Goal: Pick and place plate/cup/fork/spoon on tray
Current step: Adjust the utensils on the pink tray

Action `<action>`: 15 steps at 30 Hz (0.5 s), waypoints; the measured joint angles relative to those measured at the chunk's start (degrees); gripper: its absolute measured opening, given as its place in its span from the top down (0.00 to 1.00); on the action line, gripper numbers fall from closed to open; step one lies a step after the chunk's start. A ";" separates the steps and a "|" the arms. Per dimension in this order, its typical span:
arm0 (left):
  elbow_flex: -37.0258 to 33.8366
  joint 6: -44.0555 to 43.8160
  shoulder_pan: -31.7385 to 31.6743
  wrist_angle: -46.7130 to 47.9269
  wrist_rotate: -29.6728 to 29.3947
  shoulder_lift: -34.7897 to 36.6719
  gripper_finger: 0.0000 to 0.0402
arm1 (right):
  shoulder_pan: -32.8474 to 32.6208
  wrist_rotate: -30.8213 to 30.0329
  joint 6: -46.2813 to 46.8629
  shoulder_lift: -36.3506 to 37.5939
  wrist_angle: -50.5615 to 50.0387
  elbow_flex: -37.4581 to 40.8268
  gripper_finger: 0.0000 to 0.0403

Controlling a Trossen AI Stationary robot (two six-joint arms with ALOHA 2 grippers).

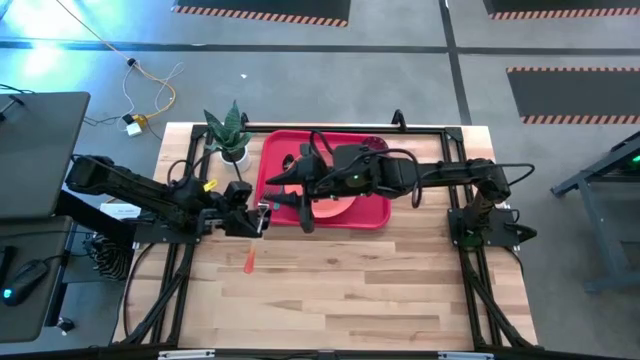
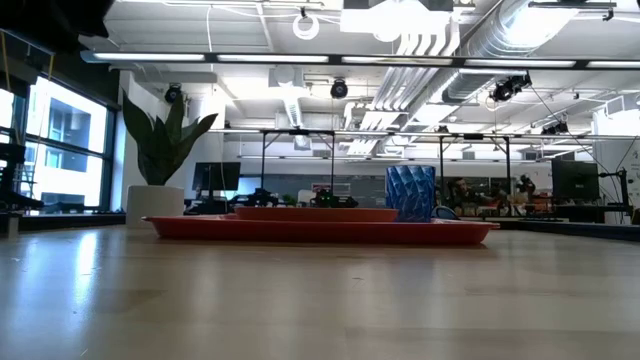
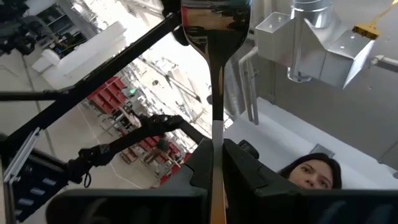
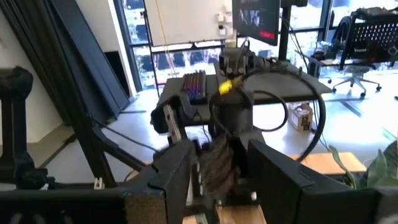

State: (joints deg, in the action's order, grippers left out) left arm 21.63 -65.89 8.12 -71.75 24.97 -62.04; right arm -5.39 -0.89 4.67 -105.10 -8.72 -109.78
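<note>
My left gripper (image 1: 255, 215) hovers at the red tray's (image 1: 375, 215) left edge, shut on the fork (image 3: 214, 25), whose dark shiny head sticks out ahead of the fingers. My right gripper (image 1: 285, 200) reaches across the tray from the right. It is open, and its fingers stand on either side of the left gripper's front end (image 4: 217, 165); I cannot tell if they touch. The salmon plate (image 1: 335, 205) and the blue cup (image 2: 410, 193) stand on the tray. The fork's orange handle sticks out on the near side of the left gripper. My left gripper pinches the fork's slim handle (image 3: 216, 155) between its two fingers. The fork runs along the fingers and out past their tips, head end (image 3: 214, 18) leading and slanting upward. It is lifted clear of table and tray.
A potted plant (image 1: 230, 135) in a white pot stands at the table's far left, just beyond the tray. The near half of the wooden table (image 1: 350, 290) is empty. A person shows beyond the table in the left wrist view.
</note>
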 joint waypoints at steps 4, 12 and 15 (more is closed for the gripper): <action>0.00 -0.02 0.00 0.45 0.00 0.00 0.97 | 0.17 0.50 0.67 -0.12 -0.55 0.00 0.73; 0.00 0.00 0.00 0.52 0.06 0.00 0.97 | 0.22 1.00 1.42 -0.13 -1.83 0.00 0.97; 0.00 0.00 0.02 0.53 0.20 0.00 0.97 | 0.18 1.11 1.71 -0.13 -1.76 0.00 0.99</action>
State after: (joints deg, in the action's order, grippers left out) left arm 21.63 -65.89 8.14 -71.22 25.17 -62.04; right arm -5.21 0.23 6.38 -105.23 -10.47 -109.78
